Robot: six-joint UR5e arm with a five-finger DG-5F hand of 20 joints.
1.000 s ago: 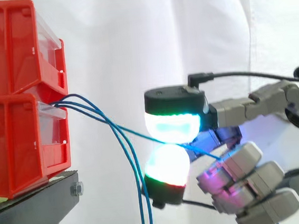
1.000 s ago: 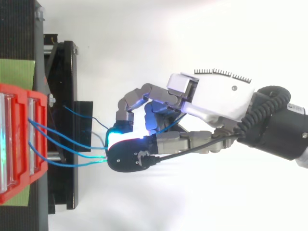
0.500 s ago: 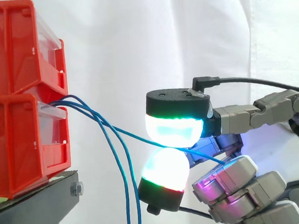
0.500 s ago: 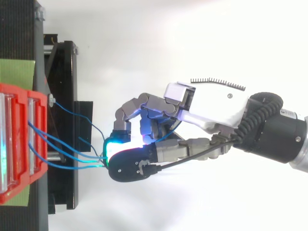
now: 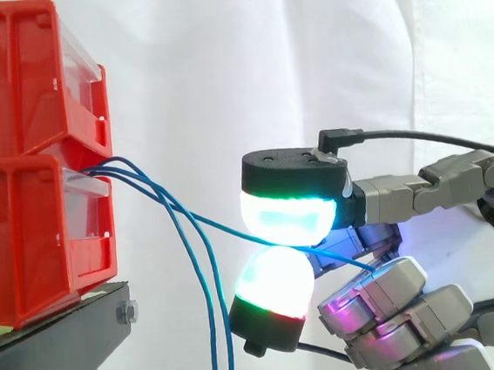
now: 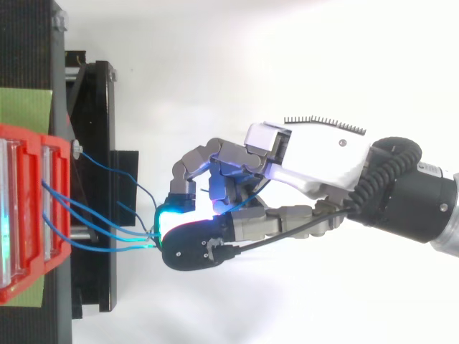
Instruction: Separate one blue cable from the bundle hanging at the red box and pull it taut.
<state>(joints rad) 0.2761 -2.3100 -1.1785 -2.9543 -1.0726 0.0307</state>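
Several thin blue cables (image 5: 155,187) come out of the lower red box (image 5: 37,231) at the left. One blue cable (image 5: 207,222) runs in a nearly straight line from the box to my hand (image 6: 308,154) and is pinched between two glowing fingertips (image 5: 287,216), one above and one below. Its free end continues behind the pads toward the curled lower fingers. The other cables (image 5: 210,328) hang down below the box front. In the top view the cables (image 6: 100,233) fan from the red box (image 6: 29,215) to the pinching fingertip (image 6: 188,247).
A second red box (image 5: 18,80) is stacked on the lower one, both on a black stand (image 5: 53,352). The white curtain (image 5: 244,63) hangs behind. In the top view the black frame (image 6: 97,186) stands between boxes and hand.
Over the last second the hand has shifted slightly left and down with the cable pinched. The hanging cables have swung a little left. Since half a second ago almost nothing has moved.
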